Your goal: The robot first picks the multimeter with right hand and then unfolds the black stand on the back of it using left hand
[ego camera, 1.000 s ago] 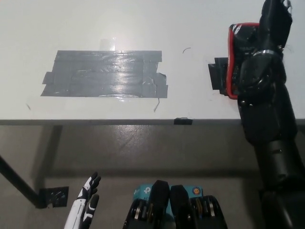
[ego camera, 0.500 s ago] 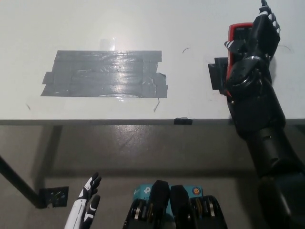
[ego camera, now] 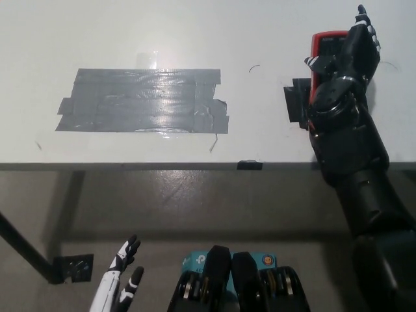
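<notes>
The multimeter (ego camera: 327, 44), dark with a red rim, lies at the table's far right. Only its top end shows. My black right hand (ego camera: 344, 65) lies over the rest of it, with fingers stretched out and apart toward the far edge and the thumb at the meter's left side. I cannot see any grip on the meter, nor the stand on its back. My white left hand (ego camera: 121, 281) hangs low at the lower left, below the table's front edge, with its fingers apart and nothing in it.
A large patch of grey tape (ego camera: 143, 101) covers the left part of the white table (ego camera: 260, 26). Black tape (ego camera: 296, 104) sits just left of the multimeter. The table's front edge (ego camera: 162, 166) crosses the view, with a dark table leg (ego camera: 26, 250) below at left.
My right hand has shifted over the multimeter and stretched its fingers out. The meter's long red left edge is now mostly covered and only its top shows. The left hand has hardly moved.
</notes>
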{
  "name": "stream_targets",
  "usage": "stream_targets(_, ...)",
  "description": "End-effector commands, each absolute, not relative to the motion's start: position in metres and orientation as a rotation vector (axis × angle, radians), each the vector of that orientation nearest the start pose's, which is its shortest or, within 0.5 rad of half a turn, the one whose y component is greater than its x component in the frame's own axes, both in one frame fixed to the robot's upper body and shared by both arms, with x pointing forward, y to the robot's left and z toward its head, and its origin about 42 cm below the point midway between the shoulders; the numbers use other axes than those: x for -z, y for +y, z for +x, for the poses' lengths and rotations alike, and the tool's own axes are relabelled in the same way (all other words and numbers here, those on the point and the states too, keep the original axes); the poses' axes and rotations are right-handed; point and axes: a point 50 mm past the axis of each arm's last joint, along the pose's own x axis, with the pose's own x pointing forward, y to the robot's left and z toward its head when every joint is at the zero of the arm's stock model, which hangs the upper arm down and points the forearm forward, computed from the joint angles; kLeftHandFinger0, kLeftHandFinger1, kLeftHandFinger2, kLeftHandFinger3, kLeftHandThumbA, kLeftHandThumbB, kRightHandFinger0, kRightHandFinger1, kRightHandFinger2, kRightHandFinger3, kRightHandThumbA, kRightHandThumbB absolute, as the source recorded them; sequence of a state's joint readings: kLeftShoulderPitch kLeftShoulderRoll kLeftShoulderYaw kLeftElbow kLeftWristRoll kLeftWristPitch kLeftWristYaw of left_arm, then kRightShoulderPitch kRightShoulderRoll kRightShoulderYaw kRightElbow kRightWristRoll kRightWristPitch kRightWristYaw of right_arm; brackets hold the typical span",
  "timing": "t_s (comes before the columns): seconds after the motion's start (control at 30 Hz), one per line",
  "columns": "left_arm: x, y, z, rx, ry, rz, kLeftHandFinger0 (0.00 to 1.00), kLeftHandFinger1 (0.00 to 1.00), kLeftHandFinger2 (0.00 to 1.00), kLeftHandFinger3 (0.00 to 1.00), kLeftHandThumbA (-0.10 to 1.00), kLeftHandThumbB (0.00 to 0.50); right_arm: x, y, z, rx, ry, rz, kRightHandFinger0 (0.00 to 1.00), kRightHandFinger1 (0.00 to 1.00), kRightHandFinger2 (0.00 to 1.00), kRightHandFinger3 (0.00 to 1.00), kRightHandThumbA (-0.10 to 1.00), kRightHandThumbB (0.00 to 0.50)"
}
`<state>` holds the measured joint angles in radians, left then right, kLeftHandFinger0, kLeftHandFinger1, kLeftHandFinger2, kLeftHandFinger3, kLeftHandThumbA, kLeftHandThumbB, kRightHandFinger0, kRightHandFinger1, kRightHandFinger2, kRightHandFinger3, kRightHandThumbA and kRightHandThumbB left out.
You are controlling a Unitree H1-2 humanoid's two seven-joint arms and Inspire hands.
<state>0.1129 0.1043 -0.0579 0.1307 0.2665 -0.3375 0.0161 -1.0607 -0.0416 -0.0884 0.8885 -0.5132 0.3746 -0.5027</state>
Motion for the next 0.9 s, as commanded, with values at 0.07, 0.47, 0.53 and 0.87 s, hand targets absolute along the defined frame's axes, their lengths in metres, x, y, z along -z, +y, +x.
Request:
stream_targets(0.07,-0.06,0.233,0.239,0.105,-0.125,0.375,1.0,1.0,1.0,1.0,0.91,0.136,-0.338,-0.161,0.565,0.513,-0.055,-0.548,1.0,1.0,1.0,1.0,1.0,0.46)
stream_targets(0.47,-0.063,0.234,0.241,0.103,-0.129,0.395,1.0,1.0,1.0,1.0,0.88,0.138,-0.33,-0.15,0.568,0.486,0.035,-0.552,1.0,1.0,1.0,1.0,1.0,0.458)
stream_targets(0.53,-0.064,0.234,0.241,0.103,-0.126,0.402,1.0,1.0,1.0,1.0,0.89,0.138,-0.326,-0.15,0.569,0.487,0.038,-0.538,1.0,1.0,1.0,1.0,0.95,0.451)
stream_targets(0.87,-0.067,0.235,0.242,0.099,-0.135,0.415,1.0,1.0,1.0,1.0,0.9,0.128,-0.312,-0.154,0.571,0.504,0.065,-0.557,1.0,1.0,1.0,1.0,0.87,0.469)
